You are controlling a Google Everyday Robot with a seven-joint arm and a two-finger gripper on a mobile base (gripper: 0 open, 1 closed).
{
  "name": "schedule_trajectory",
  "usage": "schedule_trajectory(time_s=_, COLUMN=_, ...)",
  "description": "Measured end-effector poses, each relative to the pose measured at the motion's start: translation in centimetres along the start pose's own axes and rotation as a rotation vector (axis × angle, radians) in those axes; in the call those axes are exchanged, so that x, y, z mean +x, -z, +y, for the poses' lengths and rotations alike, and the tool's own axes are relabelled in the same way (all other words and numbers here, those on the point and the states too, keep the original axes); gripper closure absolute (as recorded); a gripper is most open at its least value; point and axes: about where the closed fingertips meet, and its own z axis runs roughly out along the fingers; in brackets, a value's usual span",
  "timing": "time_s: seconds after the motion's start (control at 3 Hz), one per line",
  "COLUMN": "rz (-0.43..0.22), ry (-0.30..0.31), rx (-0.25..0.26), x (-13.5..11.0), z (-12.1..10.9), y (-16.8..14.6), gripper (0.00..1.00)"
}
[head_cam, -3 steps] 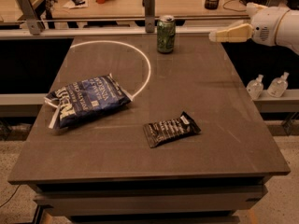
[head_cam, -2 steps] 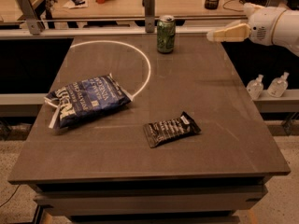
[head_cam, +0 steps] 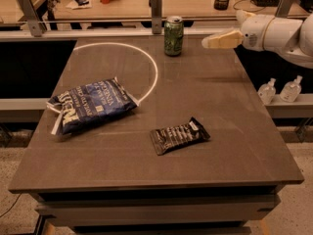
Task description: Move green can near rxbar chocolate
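Note:
The green can point(head_cam: 173, 35) stands upright at the far edge of the dark table point(head_cam: 210, 97), silver top up. The rxbar chocolate point(head_cam: 179, 135), a flat black wrapper with white lettering, lies near the table's front middle, well apart from the can. My gripper point(head_cam: 210, 41) comes in from the right on a white arm, its tan tip at can height, a short gap to the right of the can and not touching it.
A blue chip bag point(head_cam: 90, 105) lies on the left of the table, over a white ring mark point(head_cam: 154, 72). A metal rail with posts point(head_cam: 156, 5) runs behind the can. Two sanitizer bottles point(head_cam: 279, 90) stand on a ledge right of the table.
My gripper has moved left along the table's far edge, closer to the green can. The can, the rxbar and the chip bag have not moved.

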Motion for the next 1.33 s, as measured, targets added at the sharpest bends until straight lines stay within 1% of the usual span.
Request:
schedule_trajectory(time_s=0.33, rz=-0.015, ry=-0.007, rx=-0.057, x=0.7, z=0.8, y=-3.2, gripper=0.0)
schedule_trajectory(time_s=0.67, rz=-0.039, ry=-0.027, rx=-0.119, x=0.9, z=2.3, y=-6.3, gripper=0.0)
schedule_trajectory(time_s=1.0, rz=-0.051, ry=-0.039, rx=-0.167, x=1.1, z=3.6, y=-8.7, gripper=0.0)
schedule_trajectory(time_s=1.33, rz=-0.056, ry=-0.048, rx=-0.205, x=1.4, z=4.5, y=-10.8, gripper=0.0)
